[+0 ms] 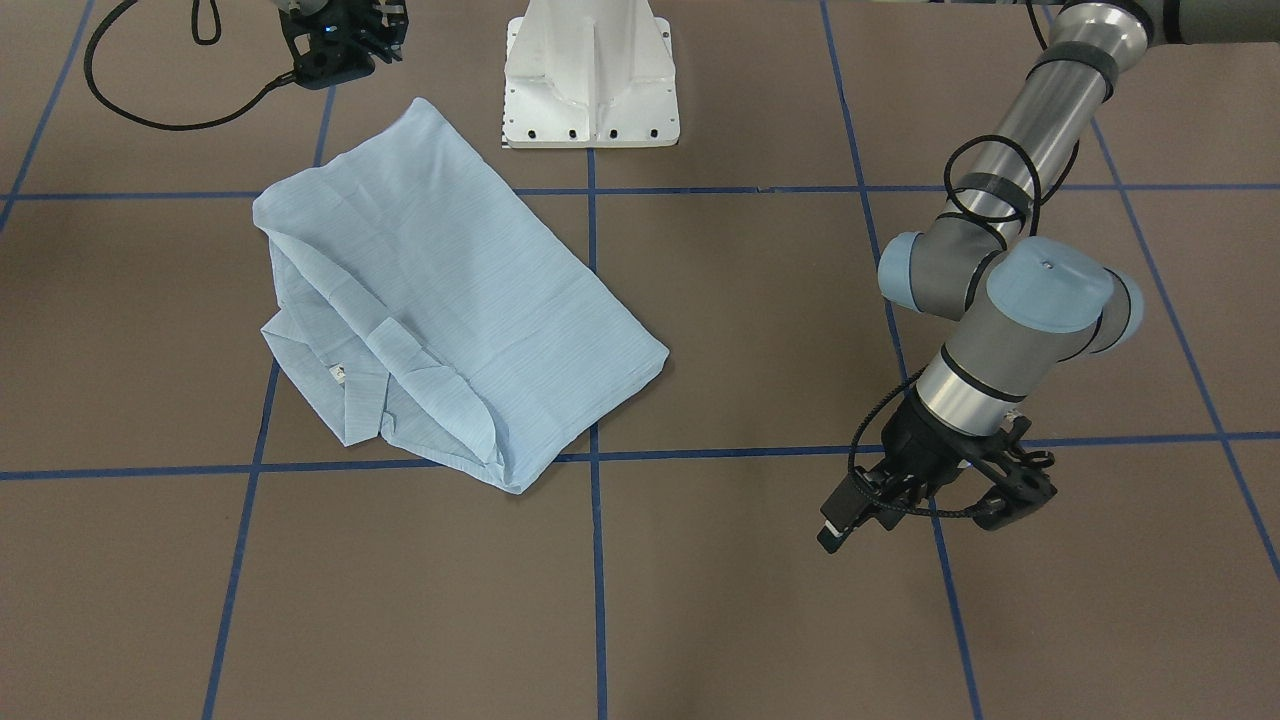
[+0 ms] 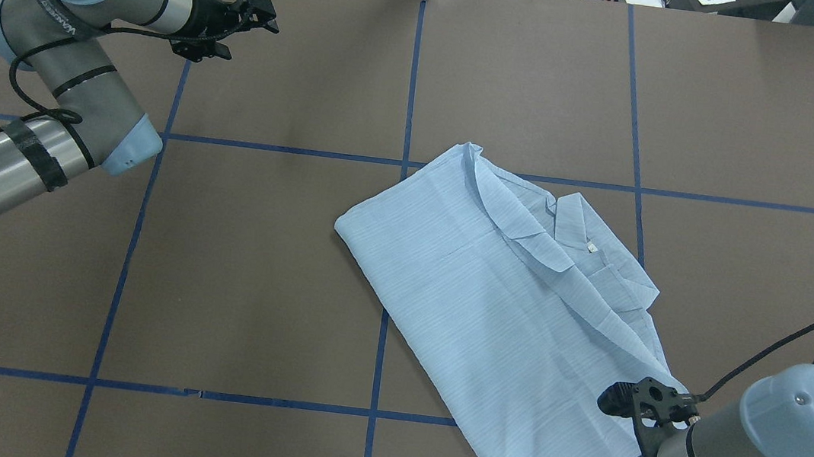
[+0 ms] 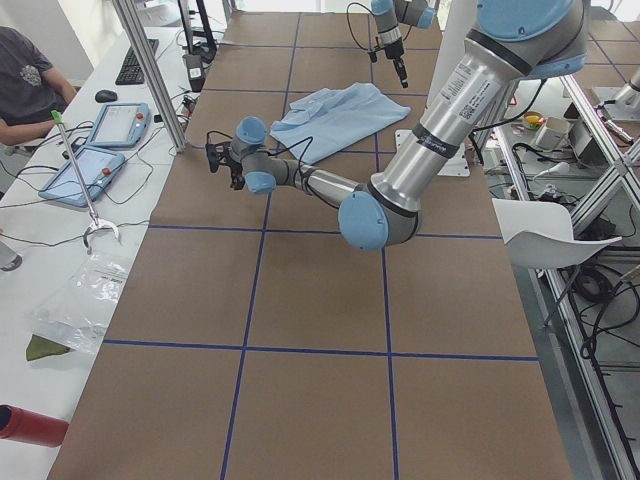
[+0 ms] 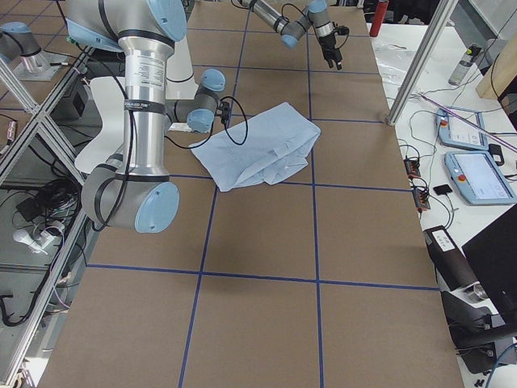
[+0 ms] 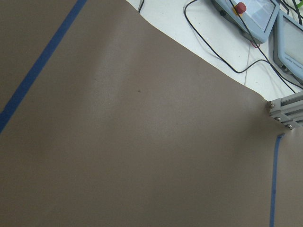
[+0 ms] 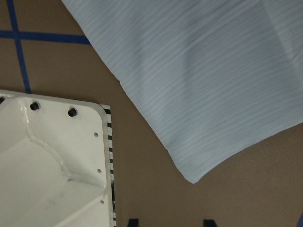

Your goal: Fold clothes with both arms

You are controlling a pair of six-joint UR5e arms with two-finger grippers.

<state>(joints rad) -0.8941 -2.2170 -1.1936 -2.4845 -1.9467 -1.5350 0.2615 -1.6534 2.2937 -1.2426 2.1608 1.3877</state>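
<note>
The shirt (image 2: pixel 491 299) lies flat on the desk (image 1: pixel 700 600), folded into an oblong that runs diagonally away from the white pedestal (image 1: pixel 590 80). It sits on the robot's right side of the pedestal. One narrow end of the oblong lies near the pedestal's base plate but does not touch it. The long side facing away from the pedestal shows the collar (image 2: pixel 568 228) and a folded-over flap of fabric. Blue tape lines (image 1: pixel 597 560) pass under the shirt.

The right gripper (image 1: pixel 350 45) is positioned beside the pedestal on the robot's right, above the shirt corner nearest the base plate. In the right wrist view its two fingers (image 6: pixel 206 222) stand apart with nothing between them.

The left gripper (image 2: pixel 239 21) hangs well apart from the pedestal, on the robot's left and toward the far edge of the desk. Its fingers are spread and hold nothing. Only bare desk surface lies under it.
</note>
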